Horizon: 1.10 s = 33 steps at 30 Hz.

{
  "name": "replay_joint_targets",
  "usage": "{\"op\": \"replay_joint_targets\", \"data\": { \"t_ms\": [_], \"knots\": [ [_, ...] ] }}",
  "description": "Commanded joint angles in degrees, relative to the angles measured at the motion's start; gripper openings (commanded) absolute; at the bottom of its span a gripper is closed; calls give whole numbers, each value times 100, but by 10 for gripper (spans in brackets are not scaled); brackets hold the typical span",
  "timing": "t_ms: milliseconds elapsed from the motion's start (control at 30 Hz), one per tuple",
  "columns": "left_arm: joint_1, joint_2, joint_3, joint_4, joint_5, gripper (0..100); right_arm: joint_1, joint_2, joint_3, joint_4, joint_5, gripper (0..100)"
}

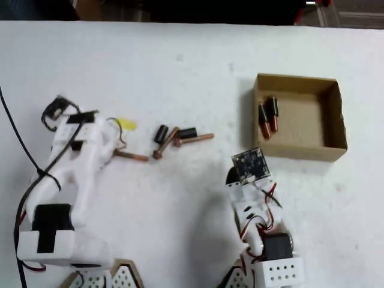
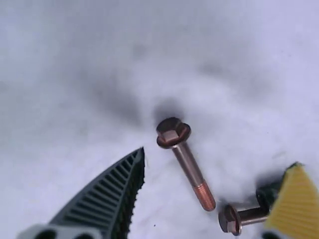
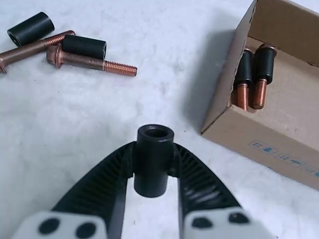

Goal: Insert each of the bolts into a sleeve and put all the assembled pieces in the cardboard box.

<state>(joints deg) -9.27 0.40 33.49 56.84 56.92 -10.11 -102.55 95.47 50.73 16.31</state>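
Where the right pincer (image 3: 154,149) closes, a sleeve (image 3: 154,164) sits clamped.

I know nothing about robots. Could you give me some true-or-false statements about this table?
1. The right gripper clamps a black cylindrical sleeve. True.
2. The brown cardboard box holds four finished pieces. False: it holds two sleeved bolts.
3. The left gripper is open near a copper-coloured bolt. True.
4. No sleeves remain outside the box. False: two loose sleeves lie on the white table.
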Motion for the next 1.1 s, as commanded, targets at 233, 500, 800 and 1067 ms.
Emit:
{"op": "replay_joint_targets", "data": {
  "t_ms": [233,500,800,1067],
  "knots": [
    [-154,-242,44,-237,299,422,-66,-57,9,-154,-9,18],
    [-154,189,-105,-246,466,269,-66,-57,9,-154,-9,18],
    [-136,611,-369,-211,466,273,-66,-57,9,-154,-9,18],
    [-154,611,-475,-220,484,272,-66,-57,9,-154,-9,18]
  ]
}}
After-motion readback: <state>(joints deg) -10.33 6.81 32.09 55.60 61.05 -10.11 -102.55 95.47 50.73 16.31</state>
